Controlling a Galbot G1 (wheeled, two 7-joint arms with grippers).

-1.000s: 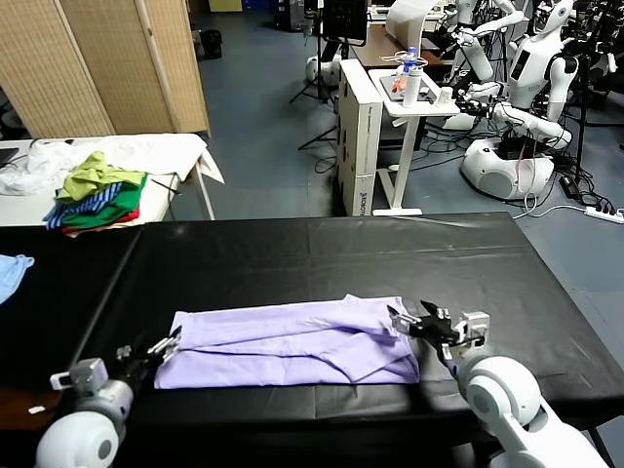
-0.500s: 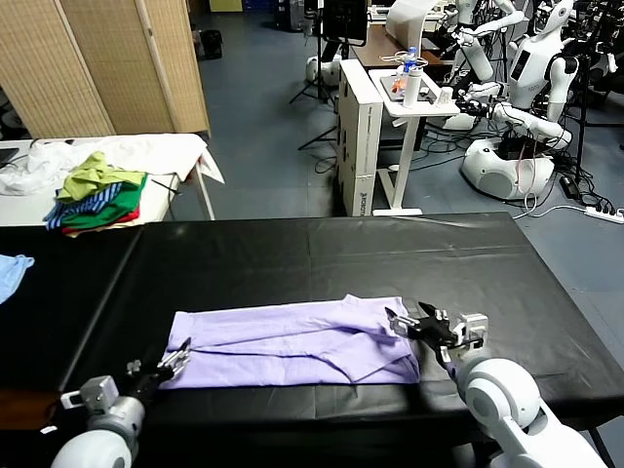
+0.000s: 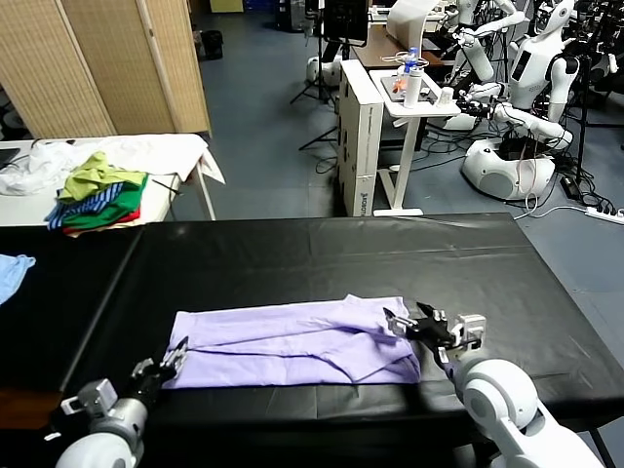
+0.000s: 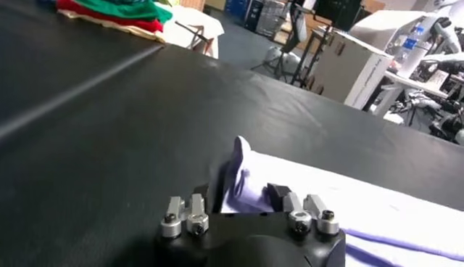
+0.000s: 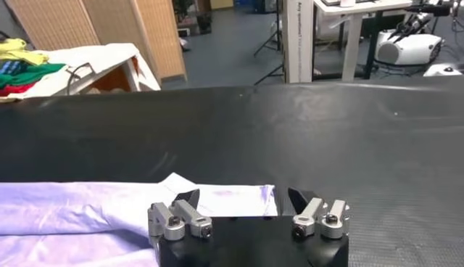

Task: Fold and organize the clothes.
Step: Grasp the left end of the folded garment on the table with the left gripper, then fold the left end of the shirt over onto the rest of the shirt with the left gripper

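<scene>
The pale lavender T-shirt [image 3: 292, 341] lies on the black table [image 3: 322, 253] near its front edge, folded into a long strip running left to right. My left gripper [image 3: 174, 354] is open at the strip's left end. In the left wrist view [image 4: 241, 194] a raised corner of the shirt [image 4: 348, 210] sits between the fingers. My right gripper [image 3: 402, 325] is open at the strip's right end. In the right wrist view [image 5: 245, 197] the shirt's edge [image 5: 109, 210] lies between the fingers, with a faint purple mark on it.
A pile of green, yellow and striped clothes [image 3: 97, 195] sits on a white table at the back left. A light blue cloth [image 3: 12, 273] lies at the black table's left edge. A white cart [image 3: 390, 107] and other robots stand beyond the table.
My left arm has drawn back toward me and lower, its gripper staying at the shirt's left end. The right gripper has hardly moved. The shirt lies as before.
</scene>
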